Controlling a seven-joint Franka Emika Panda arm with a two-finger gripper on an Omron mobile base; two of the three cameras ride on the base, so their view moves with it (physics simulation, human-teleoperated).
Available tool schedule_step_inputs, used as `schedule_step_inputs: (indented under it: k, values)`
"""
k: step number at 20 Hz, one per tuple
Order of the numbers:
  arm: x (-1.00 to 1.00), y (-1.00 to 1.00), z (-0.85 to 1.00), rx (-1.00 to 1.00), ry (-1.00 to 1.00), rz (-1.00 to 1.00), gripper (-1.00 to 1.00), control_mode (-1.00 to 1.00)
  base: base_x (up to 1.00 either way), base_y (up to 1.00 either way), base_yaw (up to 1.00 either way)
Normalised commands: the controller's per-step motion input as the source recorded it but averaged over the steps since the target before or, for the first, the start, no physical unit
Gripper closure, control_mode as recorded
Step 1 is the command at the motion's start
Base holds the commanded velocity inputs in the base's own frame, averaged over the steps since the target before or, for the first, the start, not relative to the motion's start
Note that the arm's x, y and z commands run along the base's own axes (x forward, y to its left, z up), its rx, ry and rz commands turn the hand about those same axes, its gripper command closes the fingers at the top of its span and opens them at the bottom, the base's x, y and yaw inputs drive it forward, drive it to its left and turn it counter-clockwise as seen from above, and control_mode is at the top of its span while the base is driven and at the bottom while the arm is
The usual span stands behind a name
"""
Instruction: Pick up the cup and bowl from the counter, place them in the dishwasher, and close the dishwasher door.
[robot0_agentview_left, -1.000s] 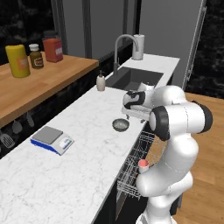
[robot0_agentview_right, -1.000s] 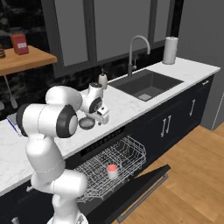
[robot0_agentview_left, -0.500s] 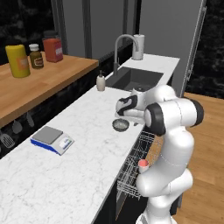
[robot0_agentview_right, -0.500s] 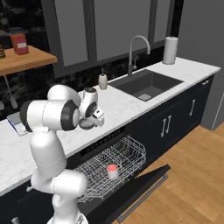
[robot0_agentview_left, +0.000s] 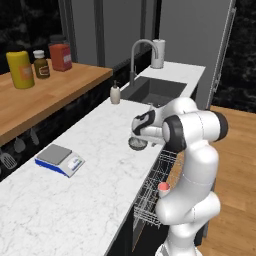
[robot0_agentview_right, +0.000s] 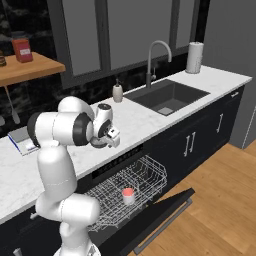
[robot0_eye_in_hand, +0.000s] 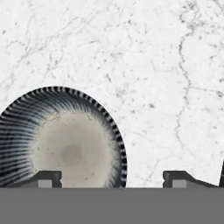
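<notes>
From the left base view, my pincer (robot0_agentview_left: 138, 134) hangs low over the bowl (robot0_agentview_left: 136, 144), which sits on the counter (robot0_agentview_left: 85, 180) near its front edge, on the near side of the sink (robot0_agentview_left: 152, 92). Below the counter edge the cup (robot0_agentview_left: 163, 188) stands in the dishwasher rack (robot0_agentview_left: 152, 190).

From the right base view, my hand covers most of the bowl (robot0_agentview_right: 98, 145) — the cup (robot0_agentview_right: 128, 195) stands upright in the wire rack (robot0_agentview_right: 130, 182), above the lowered dishwasher door (robot0_agentview_right: 160, 210).

In the hand view, my pincer (robot0_eye_in_hand: 113, 177) is spread wide, one fingertip (robot0_eye_in_hand: 47, 178) over the bowl (robot0_eye_in_hand: 65, 140), the other over bare marble — it holds nothing.
</notes>
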Motion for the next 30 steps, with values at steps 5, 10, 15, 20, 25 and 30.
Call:
schedule_step_inputs:
  k: [5,10,15,20,25,30]
  values:
    - [0.03,0.00,-0.14,0.00,-0.01,0.00,1.00,-1.00,0.00,0.00,0.00]
    - [0.03,0.05,-0.18,0.00,-0.01,0.00,1.00,-1.00,0.00,0.00,0.00]
    - [-0.28,-0.01,0.12,0.00,-0.10,0.00,1.00,-1.00,0.00,0.00,0.00]
    - [-0.92,-0.44,0.56,0.01,-0.15,-0.01,1.00,-1.00,0.00,0.00,0.00]
    - [-1.00,-0.73,0.38,0.04,-0.05,-0.10,1.00,-1.00,0.00,0.00,0.00]
    - [-0.21,-0.95,0.07,0.05,0.03,-0.11,1.00,-1.00,0.00,0.00,0.00]
